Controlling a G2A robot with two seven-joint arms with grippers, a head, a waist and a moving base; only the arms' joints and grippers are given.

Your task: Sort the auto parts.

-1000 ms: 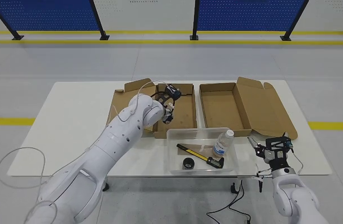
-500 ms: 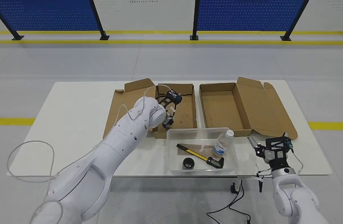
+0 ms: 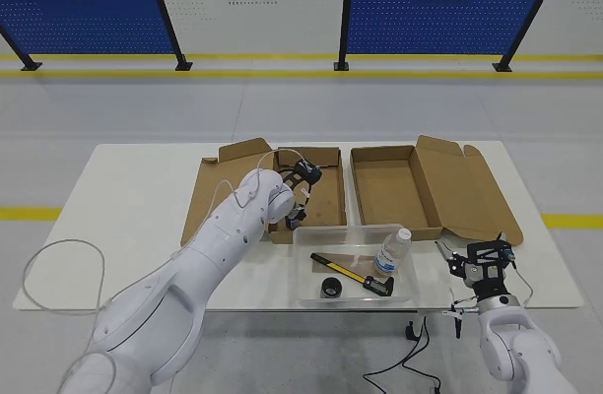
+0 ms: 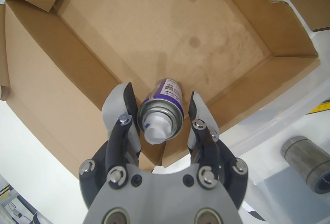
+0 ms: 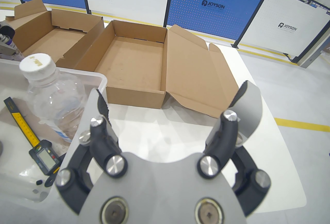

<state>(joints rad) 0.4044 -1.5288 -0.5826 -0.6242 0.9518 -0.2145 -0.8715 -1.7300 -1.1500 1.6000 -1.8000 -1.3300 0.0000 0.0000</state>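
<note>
Placing is the step in hand, I judge: the spray can [image 4: 168,92] rests nozzle-up in the near left corner of the left box [image 4: 154,16], just inside its near wall. The left claw [image 4: 159,90] is narrow around the spray can, one finger on it and a thin slit at the other, so I take it as just let go. The next move calls for opening the claw further, then drawing away. The right claw [image 5: 172,92] hovers wide and empty at the near right of the surface [image 3: 134,197], beside the clear tub [image 3: 351,229].
</note>
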